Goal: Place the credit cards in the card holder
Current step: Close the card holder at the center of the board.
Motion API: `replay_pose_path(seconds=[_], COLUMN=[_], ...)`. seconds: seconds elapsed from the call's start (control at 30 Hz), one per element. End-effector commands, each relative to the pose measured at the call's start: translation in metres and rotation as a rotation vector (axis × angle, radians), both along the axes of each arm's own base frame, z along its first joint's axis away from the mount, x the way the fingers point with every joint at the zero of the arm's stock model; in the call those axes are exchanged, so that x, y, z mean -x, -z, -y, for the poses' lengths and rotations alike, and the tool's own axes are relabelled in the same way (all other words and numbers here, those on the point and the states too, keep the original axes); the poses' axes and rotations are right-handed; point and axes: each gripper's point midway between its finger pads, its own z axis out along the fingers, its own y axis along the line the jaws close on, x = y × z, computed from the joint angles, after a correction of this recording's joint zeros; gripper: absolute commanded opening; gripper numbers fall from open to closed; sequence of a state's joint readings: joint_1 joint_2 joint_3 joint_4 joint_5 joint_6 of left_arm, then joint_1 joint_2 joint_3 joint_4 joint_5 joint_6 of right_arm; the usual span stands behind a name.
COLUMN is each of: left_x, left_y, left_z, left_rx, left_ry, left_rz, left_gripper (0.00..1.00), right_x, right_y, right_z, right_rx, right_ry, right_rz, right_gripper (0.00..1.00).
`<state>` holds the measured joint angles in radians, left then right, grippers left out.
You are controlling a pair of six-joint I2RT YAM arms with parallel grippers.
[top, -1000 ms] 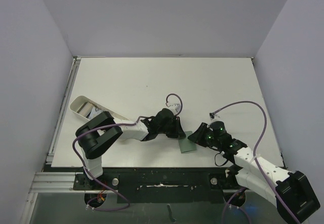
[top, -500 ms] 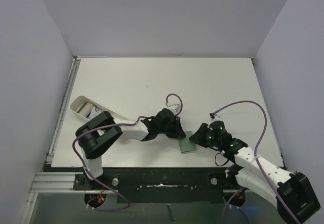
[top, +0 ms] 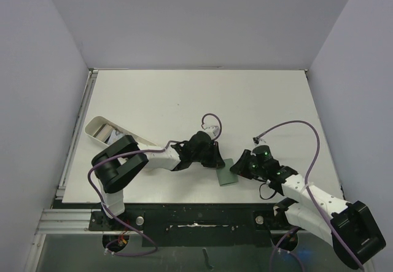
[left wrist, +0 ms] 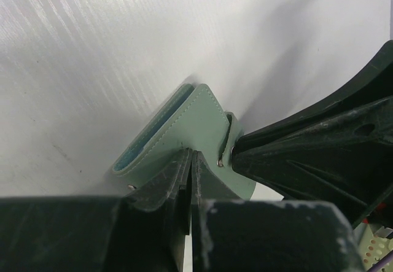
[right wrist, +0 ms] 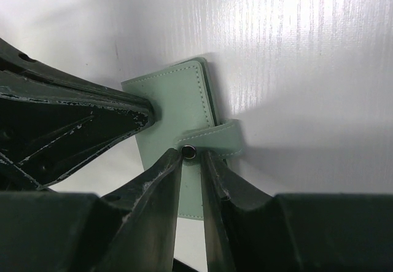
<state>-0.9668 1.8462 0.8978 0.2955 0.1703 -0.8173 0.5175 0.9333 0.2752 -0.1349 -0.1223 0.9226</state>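
Note:
The sage green card holder [top: 227, 174] lies folded near the table's front edge. In the left wrist view the card holder [left wrist: 187, 124] shows a blue-grey lining at its open side. My left gripper [left wrist: 191, 156] is shut, with its tips pressing on the cover [right wrist: 175, 97]. From the right, my right gripper [right wrist: 191, 158] is open narrowly around the end of the snap tab [right wrist: 215, 138], and the metal snap [right wrist: 188, 151] sits at its tips. In the top view the left gripper [top: 217, 161] and the right gripper [top: 237, 167] meet over the card holder. I cannot make out any credit cards.
A white oblong tray [top: 98, 128] with a few items in it stands at the left, beside the left arm's base. Purple cables [top: 295, 128] loop above the right arm. The table's front edge [top: 196, 202] runs just below the card holder.
The right arm's forearm has shifted slightly to the left. Both grippers stay on the card holder, which has not moved.

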Motion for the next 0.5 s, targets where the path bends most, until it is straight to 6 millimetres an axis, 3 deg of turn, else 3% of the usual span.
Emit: replay_pose_path(seconds=[0.0, 0.2, 0.47], left_x=[0.003, 0.003, 0.001], left_y=[0.020, 0.022, 0.020], left_z=[-0.013, -0.014, -0.014], left_rx=[-0.103, -0.112, -0.119], left_ry=[0.006, 0.008, 0.015], left_rz=[-0.002, -0.001, 0.013], left_gripper=[0.00, 0.00, 0.00], right_x=[-0.014, -0.010, -0.018], right_y=[-0.013, -0.022, -0.035], right_z=[-0.011, -0.015, -0.001], right_rx=[-0.040, -0.056, 0.018], right_ry=[-0.026, -0.062, -0.035], right_rz=[0.060, 0.067, 0.095], right_gripper=[0.22, 0.22, 0.22])
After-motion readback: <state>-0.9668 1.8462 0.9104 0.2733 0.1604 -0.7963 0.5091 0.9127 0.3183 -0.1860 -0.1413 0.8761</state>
